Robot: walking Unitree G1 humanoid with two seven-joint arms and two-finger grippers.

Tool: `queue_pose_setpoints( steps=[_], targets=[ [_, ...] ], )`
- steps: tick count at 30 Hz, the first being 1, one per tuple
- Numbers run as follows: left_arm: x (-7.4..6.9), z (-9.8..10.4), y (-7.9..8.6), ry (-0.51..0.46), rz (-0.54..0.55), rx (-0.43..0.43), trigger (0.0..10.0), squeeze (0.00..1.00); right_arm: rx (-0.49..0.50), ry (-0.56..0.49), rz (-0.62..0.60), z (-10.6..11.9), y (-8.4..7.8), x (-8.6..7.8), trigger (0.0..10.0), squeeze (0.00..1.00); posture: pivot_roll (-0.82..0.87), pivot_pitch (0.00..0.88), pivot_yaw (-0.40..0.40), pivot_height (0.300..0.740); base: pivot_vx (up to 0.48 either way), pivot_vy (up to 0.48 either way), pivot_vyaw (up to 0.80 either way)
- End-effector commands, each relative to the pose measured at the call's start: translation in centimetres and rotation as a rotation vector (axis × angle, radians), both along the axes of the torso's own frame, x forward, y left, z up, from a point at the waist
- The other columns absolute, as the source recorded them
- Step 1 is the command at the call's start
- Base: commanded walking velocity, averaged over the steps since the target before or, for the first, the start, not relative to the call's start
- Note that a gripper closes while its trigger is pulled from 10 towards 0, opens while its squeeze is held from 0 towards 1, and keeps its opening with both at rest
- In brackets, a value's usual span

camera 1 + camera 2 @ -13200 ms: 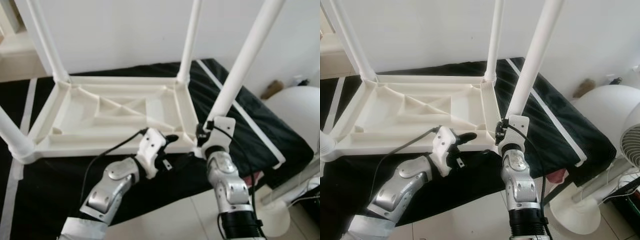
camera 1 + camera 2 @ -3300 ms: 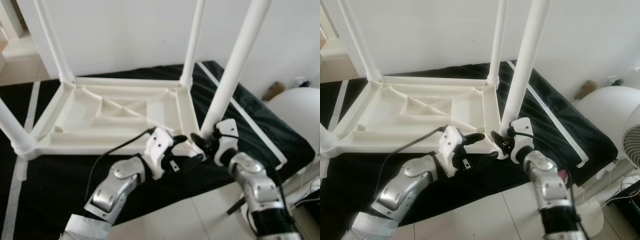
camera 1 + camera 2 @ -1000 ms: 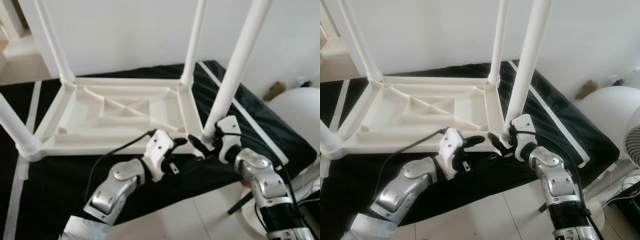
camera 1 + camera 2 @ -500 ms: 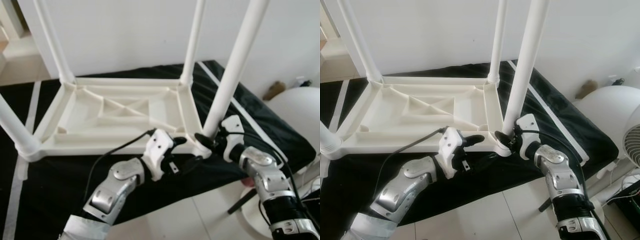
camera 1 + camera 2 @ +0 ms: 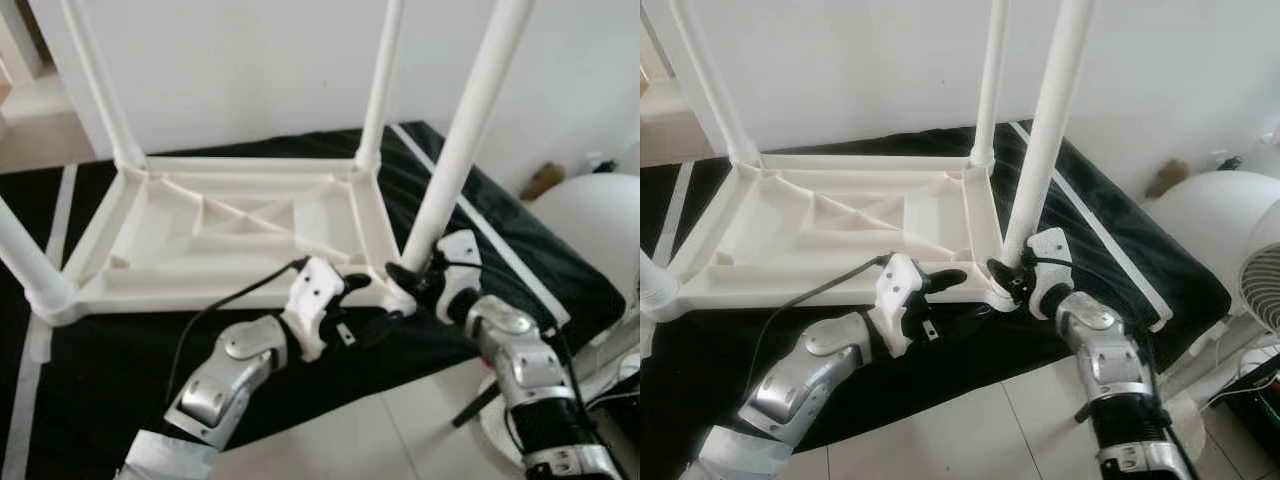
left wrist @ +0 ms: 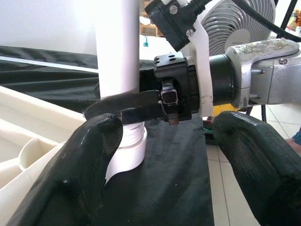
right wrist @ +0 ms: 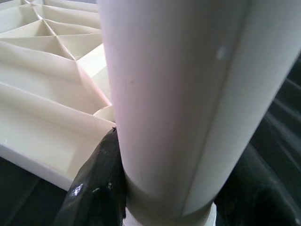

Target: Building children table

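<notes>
Right gripper [image 5: 1006, 272] clamped round base of near table leg [image 5: 1048, 128]; left gripper [image 5: 952, 290] just beside, fingers spread, holding nothing, tabletop [image 5: 820, 235] ahead.

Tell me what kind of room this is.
Probably a room in a home: a tiled floor and plain white wall, a standing fan at the right, and an upturned white plastic table on a black mat.
</notes>
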State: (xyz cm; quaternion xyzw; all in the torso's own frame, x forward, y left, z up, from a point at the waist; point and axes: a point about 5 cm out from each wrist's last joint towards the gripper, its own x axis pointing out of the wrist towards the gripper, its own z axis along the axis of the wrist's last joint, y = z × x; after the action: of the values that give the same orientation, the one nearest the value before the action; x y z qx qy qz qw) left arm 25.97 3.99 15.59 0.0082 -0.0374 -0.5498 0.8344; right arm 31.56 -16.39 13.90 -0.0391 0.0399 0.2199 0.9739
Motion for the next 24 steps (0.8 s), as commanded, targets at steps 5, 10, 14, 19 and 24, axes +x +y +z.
queue_pose_setpoints(
  steps=[5,10,14,19,24],
  targets=[
    [-0.4,0.4,-0.3,-0.012,-0.065,0.0,10.0,0.0,0.037,0.036,-0.138,-0.3,0.3,-0.3,10.0,0.0,-0.08,0.038,-0.006,0.74,0.0,0.0,0.0],
    [-0.5,0.3,-0.4,-0.006,-0.069,-0.001,10.0,0.0,0.093,0.082,-0.262,-0.9,0.9,-1.2,10.0,0.0,-0.08,0.04,-0.009,0.74,0.0,0.0,0.0],
    [-0.6,0.3,-0.4,-0.004,-0.073,0.0,10.0,0.0,0.118,0.102,-0.323,-1.2,1.4,-1.7,10.0,0.0,-0.08,0.041,-0.009,0.74,0.0,0.0,0.0],
    [-0.7,0.2,-0.4,-0.001,-0.077,0.001,10.0,0.0,0.13,0.115,-0.39,-1.6,2.0,-2.2,10.0,0.0,-0.08,0.04,-0.014,0.74,0.0,0.0,0.0],
    [-0.9,0.1,-0.5,0.001,-0.082,0.0,10.0,0.0,0.176,0.137,-0.57,-1.9,2.7,-2.7,10.0,0.0,-0.07,0.035,-0.02,0.74,0.0,0.0,0.0]
  ],
)
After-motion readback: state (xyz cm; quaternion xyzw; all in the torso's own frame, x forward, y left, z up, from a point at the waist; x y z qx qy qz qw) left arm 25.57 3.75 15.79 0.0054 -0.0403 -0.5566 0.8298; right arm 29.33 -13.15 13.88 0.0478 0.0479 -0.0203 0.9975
